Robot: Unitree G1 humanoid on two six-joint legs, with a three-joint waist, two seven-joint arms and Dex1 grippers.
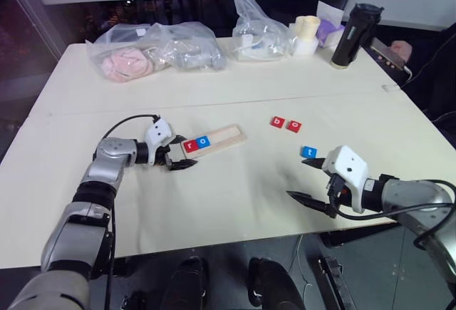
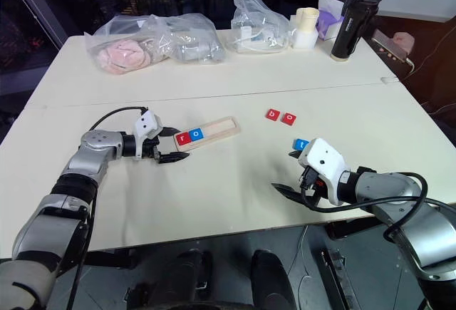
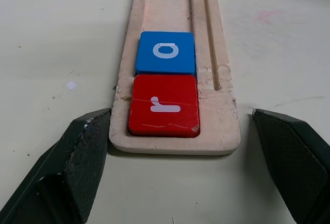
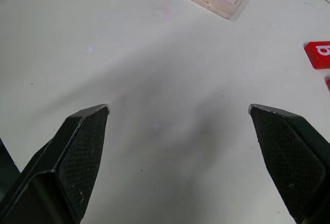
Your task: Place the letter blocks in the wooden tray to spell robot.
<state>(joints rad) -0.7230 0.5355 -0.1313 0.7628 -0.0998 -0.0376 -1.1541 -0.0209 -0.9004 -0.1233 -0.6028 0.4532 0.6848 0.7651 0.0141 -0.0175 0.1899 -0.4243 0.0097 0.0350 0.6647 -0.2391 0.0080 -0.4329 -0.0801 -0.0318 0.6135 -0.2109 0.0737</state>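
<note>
Wooden tray (image 1: 226, 137) holds 2 letter blocks (image 1: 197, 143).

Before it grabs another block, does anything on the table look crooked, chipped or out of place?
Slightly: the wooden tray lies askew to the table edge, and the red r block in it has a small chipped corner. The blue o sits flush beside it.

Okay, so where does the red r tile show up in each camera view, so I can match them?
Left eye view: red r tile at the wooden tray's end nearest the left gripper.
Right eye view: same spot, left of centre.
Left wrist view: centre, at the tray's near end.
Right wrist view: not in it.
Shared landmark: the blue o tile right beside it in the tray.
</note>
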